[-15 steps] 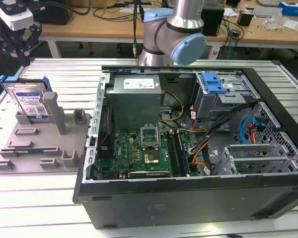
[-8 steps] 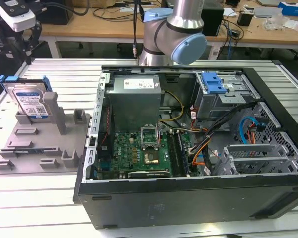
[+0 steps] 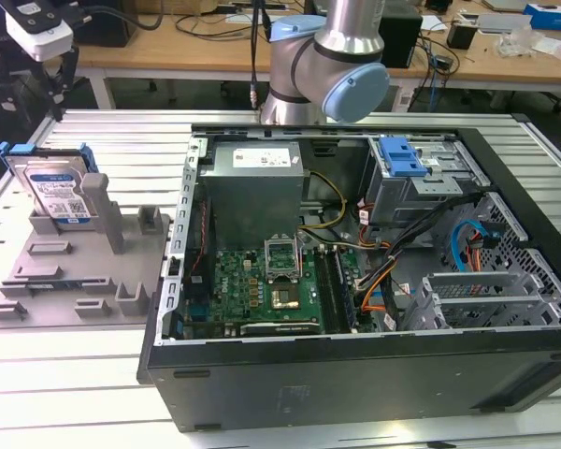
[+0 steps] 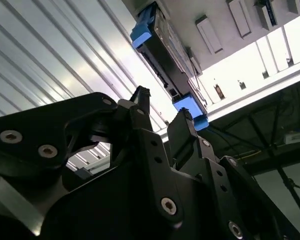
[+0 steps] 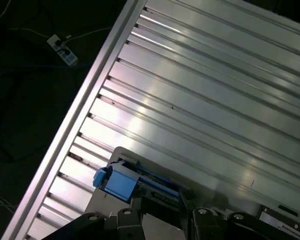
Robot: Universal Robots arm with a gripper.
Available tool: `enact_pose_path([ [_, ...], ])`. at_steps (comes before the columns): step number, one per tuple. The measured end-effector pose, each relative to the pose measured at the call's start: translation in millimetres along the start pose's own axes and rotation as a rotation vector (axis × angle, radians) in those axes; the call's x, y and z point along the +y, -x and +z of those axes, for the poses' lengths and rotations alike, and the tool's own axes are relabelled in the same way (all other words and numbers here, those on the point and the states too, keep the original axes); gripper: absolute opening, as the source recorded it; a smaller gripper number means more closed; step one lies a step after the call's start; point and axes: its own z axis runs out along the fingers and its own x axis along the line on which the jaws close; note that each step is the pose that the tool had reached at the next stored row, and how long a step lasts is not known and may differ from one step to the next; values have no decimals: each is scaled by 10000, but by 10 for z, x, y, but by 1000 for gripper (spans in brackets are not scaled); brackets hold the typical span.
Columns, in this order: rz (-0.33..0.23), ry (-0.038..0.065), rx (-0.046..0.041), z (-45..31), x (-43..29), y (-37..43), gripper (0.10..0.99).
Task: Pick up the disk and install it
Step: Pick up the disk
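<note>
The disk [image 3: 61, 192] stands on edge in a grey holder plate [image 3: 75, 281] at the exterior view's left, silver with a blue-and-white label and blue rails. My gripper [image 3: 58, 94] hangs just above it, apart from it. In the second wrist view the black fingers [image 4: 182, 125] are spread open with nothing between them, and the disk [image 4: 162, 50] lies edge-on beyond the gripper [image 4: 162, 105]. In the first wrist view the disk's blue rail [image 5: 121, 182] sits just past the gripper [image 5: 157, 202].
An open computer case [image 3: 355, 374] takes up the middle and the exterior view's right. Inside are a grey power supply box [image 3: 254, 182], a motherboard [image 3: 266, 285], and a metal drive bay with a blue latch [image 3: 402, 154]. Everything rests on a ribbed aluminium table [image 5: 215, 75].
</note>
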Motion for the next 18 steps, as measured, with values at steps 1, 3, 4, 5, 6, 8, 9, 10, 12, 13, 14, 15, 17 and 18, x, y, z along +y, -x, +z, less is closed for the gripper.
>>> enact_pose_path([
  [1, -210, 3, 29, 3, -1, 0, 420],
  [3, -507, 4, 71, 6, -1, 0, 431],
  [4, -751, 3, 102, 8, -2, 0, 431],
  [5, -909, -1, 125, 8, -1, -3, 494],
  [6, -1152, -8, 156, 9, 1, -5, 494],
  [8, -1692, -37, 239, 9, 2, -6, 494],
  [9, -1814, -48, 257, 9, 2, -6, 494],
  [10, -2061, -67, 278, 8, 2, -6, 494],
  [12, -2232, -97, 294, 9, 2, -6, 494],
  [13, -2234, -97, 295, 9, 3, -6, 494],
  [14, -2236, -97, 294, 9, 2, -6, 494],
  [15, -2237, -97, 295, 9, 2, -6, 494],
  [17, -2302, -101, 302, 10, 3, -8, 494],
  [18, -2542, -107, 333, 10, 4, -8, 494],
])
